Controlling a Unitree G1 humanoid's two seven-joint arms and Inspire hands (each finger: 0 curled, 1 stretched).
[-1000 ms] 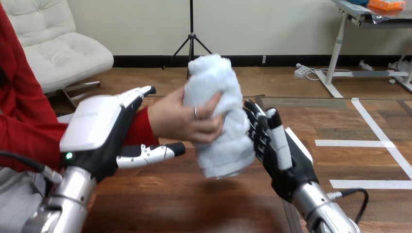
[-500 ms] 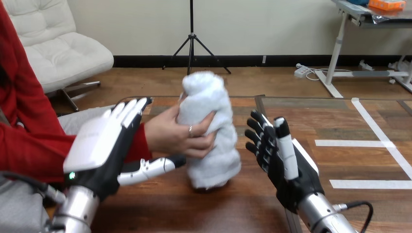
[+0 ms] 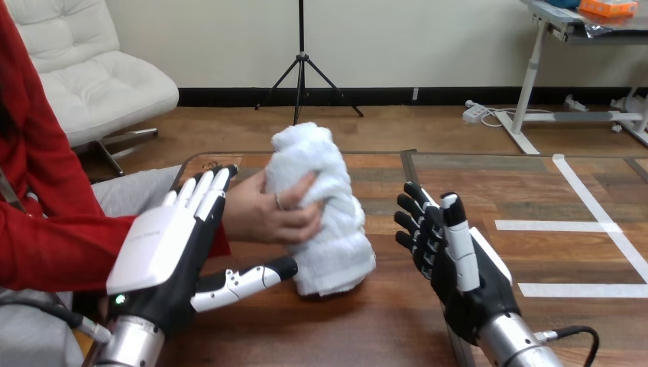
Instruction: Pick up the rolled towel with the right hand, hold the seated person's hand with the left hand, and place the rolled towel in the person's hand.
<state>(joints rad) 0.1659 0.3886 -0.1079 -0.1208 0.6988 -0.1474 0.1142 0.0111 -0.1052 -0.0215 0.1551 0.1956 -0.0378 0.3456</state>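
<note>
The rolled towel (image 3: 330,237) stands on end on the wooden table (image 3: 367,330), left of centre, with the person's hand (image 3: 264,218) wrapped round its upper half. Your right hand (image 3: 451,264) is spread wide and empty just right of it, not touching. Your left hand (image 3: 162,246) lies flat-fingered beside the person's wrist, thumb stretched below, gripping nothing. The towel looks light, soft and squashy, unlikely to slip: if you must take it, close round its thick lower part.
</note>
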